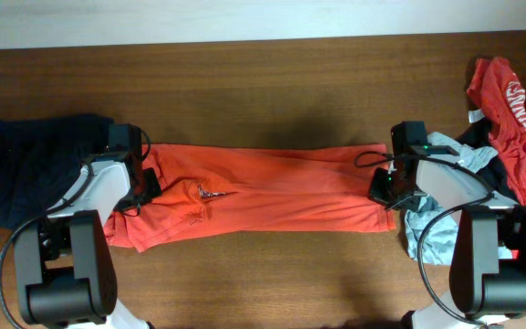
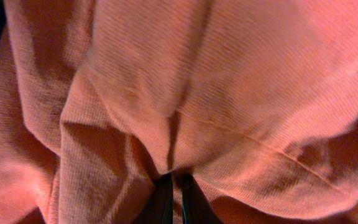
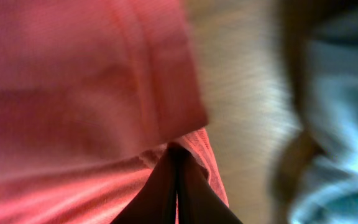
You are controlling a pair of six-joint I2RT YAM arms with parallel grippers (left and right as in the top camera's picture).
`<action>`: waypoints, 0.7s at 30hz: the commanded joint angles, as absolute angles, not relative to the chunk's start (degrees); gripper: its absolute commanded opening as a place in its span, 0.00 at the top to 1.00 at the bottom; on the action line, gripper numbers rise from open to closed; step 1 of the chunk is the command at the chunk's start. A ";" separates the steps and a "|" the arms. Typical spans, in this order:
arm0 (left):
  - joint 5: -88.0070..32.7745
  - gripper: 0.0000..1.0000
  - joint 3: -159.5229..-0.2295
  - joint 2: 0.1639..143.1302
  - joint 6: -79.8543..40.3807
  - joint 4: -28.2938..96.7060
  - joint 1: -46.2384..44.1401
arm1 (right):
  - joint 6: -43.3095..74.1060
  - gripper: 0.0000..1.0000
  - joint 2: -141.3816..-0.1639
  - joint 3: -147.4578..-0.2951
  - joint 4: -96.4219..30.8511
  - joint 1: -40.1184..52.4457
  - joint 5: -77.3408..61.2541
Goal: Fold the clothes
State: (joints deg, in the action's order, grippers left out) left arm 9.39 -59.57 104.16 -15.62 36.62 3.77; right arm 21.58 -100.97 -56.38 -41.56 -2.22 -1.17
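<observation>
Status: the orange T-shirt point(image 1: 272, 183) lies stretched lengthwise across the middle of the bench point(image 1: 263, 82), already narrowed into a long band. One end is at each arm.

Left hand point(image 2: 171, 183): shut, pinching a gathered ridge of orange fabric at the bunched sleeve end. Right hand point(image 3: 177, 155): shut tight on the hem edge at the opposite end, with bare wood just beside it.

Step in hand, as I judge it: tension the band, then fold it end to end.

Notes for you:
- Lift both ends together and level. An uneven lift will likely twist the band.
- The left end is rumpled, with several layers in the pinch. Expect slack there, and draw it out gently before folding.
- The right-hand pinch looks thin, at the very hem. Pull softly or it may slip out.
- Carry one end over the other along the band's own line and lay edge on edge.
- Watch the neighbours. The pale grey-blue garment point(image 1: 436, 233) lies just beside the right end, the navy garment point(image 1: 35, 164) near the left end, and the red printed tee point(image 1: 519, 119) further right. Do not drag them in.
- Let go only once the cloth lies flat.
</observation>
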 commanded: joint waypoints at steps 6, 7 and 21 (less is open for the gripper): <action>7.29 0.91 -58.61 107.13 -14.85 36.03 3.79 | 26.85 0.96 -102.69 -54.28 -43.24 -3.20 15.70; 7.29 0.91 -58.61 107.13 -14.85 36.05 3.79 | 26.87 0.96 -102.69 -54.28 -43.22 -3.38 15.68; 3.77 0.77 -70.02 96.01 -10.15 45.52 2.76 | 16.82 0.81 -90.50 -60.42 -40.25 -3.40 -0.01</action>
State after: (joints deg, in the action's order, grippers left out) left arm 4.54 -65.45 103.35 -11.55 44.53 3.36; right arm 18.81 -97.23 -56.66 -40.38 -3.07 0.95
